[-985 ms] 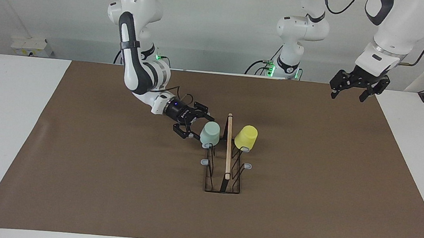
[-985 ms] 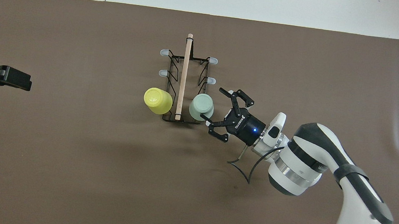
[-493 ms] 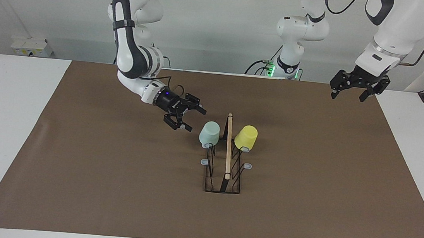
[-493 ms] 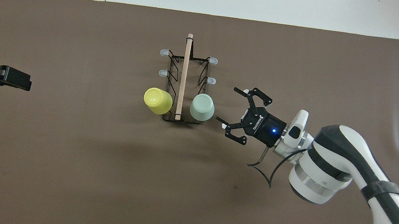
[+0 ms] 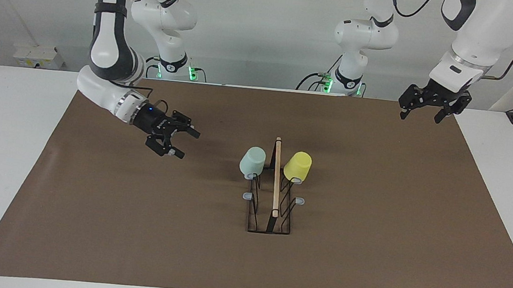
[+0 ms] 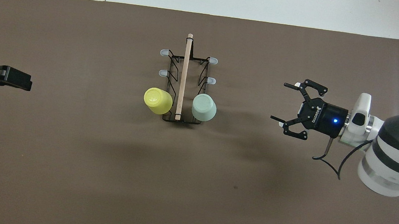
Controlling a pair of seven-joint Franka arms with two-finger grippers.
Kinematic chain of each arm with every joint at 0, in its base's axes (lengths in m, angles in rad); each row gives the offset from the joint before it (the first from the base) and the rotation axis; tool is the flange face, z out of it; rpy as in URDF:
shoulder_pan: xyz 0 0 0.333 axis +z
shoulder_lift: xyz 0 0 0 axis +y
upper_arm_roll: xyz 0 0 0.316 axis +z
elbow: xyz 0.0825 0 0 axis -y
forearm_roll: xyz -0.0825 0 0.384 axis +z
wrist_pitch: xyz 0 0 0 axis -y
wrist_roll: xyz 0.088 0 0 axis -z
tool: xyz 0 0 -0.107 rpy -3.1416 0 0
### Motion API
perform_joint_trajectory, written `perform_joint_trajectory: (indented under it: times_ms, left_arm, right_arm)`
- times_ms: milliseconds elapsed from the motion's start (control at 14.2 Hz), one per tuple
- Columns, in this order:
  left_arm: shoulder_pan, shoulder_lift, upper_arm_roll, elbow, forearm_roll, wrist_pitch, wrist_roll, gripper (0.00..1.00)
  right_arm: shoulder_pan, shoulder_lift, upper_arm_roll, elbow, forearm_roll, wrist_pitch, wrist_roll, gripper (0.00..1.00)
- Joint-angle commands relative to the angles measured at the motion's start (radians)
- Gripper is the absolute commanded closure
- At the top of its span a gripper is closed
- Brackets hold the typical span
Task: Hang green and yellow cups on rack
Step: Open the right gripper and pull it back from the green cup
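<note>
The pale green cup (image 5: 253, 161) and the yellow cup (image 5: 297, 166) hang upside down on the two prongs of the black wire rack (image 5: 269, 220) nearest the robots, one on each side of its wooden bar (image 5: 275, 179). In the overhead view the green cup (image 6: 204, 107), the yellow cup (image 6: 157, 100) and the rack (image 6: 174, 73) show the same. My right gripper (image 5: 187, 144) is open and empty, high over the mat, well apart from the green cup, toward the right arm's end; it also shows in the overhead view (image 6: 280, 102). My left gripper (image 5: 420, 116) is open and empty, and waits over the mat's edge.
A brown mat (image 5: 371, 221) covers the white table (image 5: 3, 138). The rack's other grey-tipped prongs (image 6: 162, 73) are bare. The left gripper (image 6: 21, 81) shows at the overhead view's edge.
My right gripper, open beside the green cup a second ago, has drawn back from it toward the right arm's end of the table. The cups, rack and left arm have not moved.
</note>
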Motion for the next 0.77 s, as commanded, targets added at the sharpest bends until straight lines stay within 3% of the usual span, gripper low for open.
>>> perform_joint_trajectory:
  times_ms: [0,422,704]
  left_arm:
    - [0.002,-0.009,-0.001,-0.009,0.01,-0.002,0.009,0.0]
    - [0.002,-0.009,-0.001,-0.009,0.01,-0.002,0.009,0.0]
    - [0.002,-0.009,-0.001,-0.009,0.01,-0.002,0.009,0.0]
  right_arm:
    - [-0.083,0.008,0.01,0.069,-0.198,-0.069,0.143,0.0]
    - [-0.215,-0.116,0.006,0.175,-0.717,-0.259,0.612,0.0]
    - [-0.233,-0.138,0.006,0.222,-0.944,-0.396,0.847,0.0]
